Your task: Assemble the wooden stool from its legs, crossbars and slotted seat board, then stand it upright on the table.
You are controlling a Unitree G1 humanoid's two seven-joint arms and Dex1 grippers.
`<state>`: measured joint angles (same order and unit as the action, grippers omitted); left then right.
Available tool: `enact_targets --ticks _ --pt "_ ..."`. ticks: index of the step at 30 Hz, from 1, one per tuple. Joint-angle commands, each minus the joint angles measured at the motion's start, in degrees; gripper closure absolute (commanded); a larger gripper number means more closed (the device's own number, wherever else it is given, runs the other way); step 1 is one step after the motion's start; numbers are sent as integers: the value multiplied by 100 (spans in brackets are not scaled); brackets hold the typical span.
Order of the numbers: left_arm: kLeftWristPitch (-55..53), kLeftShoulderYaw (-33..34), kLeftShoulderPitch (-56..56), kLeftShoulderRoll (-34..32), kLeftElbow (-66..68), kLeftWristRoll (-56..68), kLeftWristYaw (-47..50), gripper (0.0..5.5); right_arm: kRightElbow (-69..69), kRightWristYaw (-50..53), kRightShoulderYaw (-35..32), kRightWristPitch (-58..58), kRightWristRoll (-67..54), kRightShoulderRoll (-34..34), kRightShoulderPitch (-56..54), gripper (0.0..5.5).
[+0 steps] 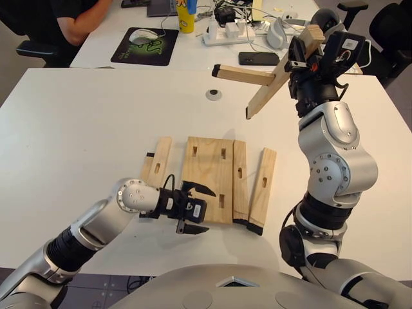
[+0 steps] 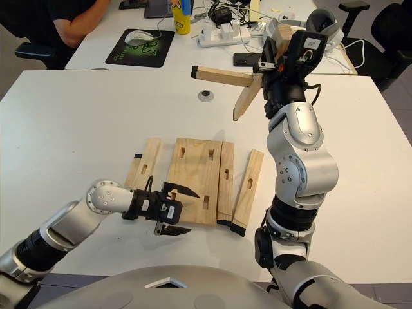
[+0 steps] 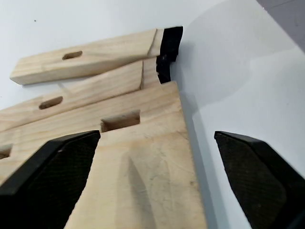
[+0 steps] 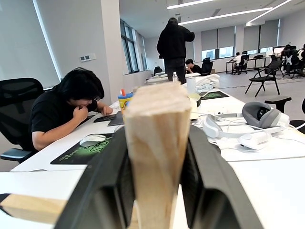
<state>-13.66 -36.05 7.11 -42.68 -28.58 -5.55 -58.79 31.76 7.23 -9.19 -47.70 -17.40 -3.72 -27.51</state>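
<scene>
1. The left gripper point(image 1: 207, 210) sits low over the white table point(image 1: 77, 129), at the 6 o'clock edge of the flat pale-wood seat board point(image 1: 209, 170). Its jaws are spread wide. In the left wrist view the board's near corner lies between the two black fingers point(image 3: 52, 176). I cannot tell whether either one touches the wood.
2. The right gripper point(image 1: 308, 55) is raised well above the table, at about 1 o'clock from the board. Its jaws are clamped on the upper end of a pale wooden bar point(image 1: 270, 87), which slants down from the jaws toward 7 o'clock.
3. A second wooden bar point(image 1: 241, 74) is joined to the held one partway down. It sticks out toward 9 o'clock and ends in a dark tip. Neither bar touches the table.
4. The seat board is rectangular, light-grained and lies flat. Three rectangular slots show in it, two near its 12 o'clock edge and one nearer 6 o'clock.
5. A narrow slotted bar point(image 1: 158, 161) lies just beside the board at 9 o'clock.
6. Another slotted bar point(image 1: 240, 180) lies against the board's 3 o'clock edge.
7. An outer slotted bar point(image 1: 264, 183) lies just beyond that one, slightly angled. Black caps show at the 6 o'clock ends of these two bars.
8. The count is one seat board, four bars on the table and two joined bars in the air.
</scene>
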Motion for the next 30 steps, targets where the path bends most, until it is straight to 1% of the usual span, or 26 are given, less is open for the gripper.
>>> enact_targets --ticks 1,10,15,19,26,30 --pt "-201 -198 -208 209 -22 -564 396 104 116 -42 33 -104 -62 20 -19 446" --pt "-480 -312 -165 853 421 -1398 1117 104 220 -83 134 -178 -44 61 38 446" --pt "-634 -228 -42 1248 751 -1421 1312 104 194 -98 167 -149 -31 89 22 446" --pt "-571 -155 131 1315 1116 -1535 1440 104 141 -122 152 -123 -45 89 -52 446" --pt "-363 164 603 1452 1829 -1397 1557 104 125 -183 54 -109 -123 106 -13 446" --pt "-257 364 776 1518 2047 -1270 1594 104 361 -223 -194 -506 -571 270 306 446"
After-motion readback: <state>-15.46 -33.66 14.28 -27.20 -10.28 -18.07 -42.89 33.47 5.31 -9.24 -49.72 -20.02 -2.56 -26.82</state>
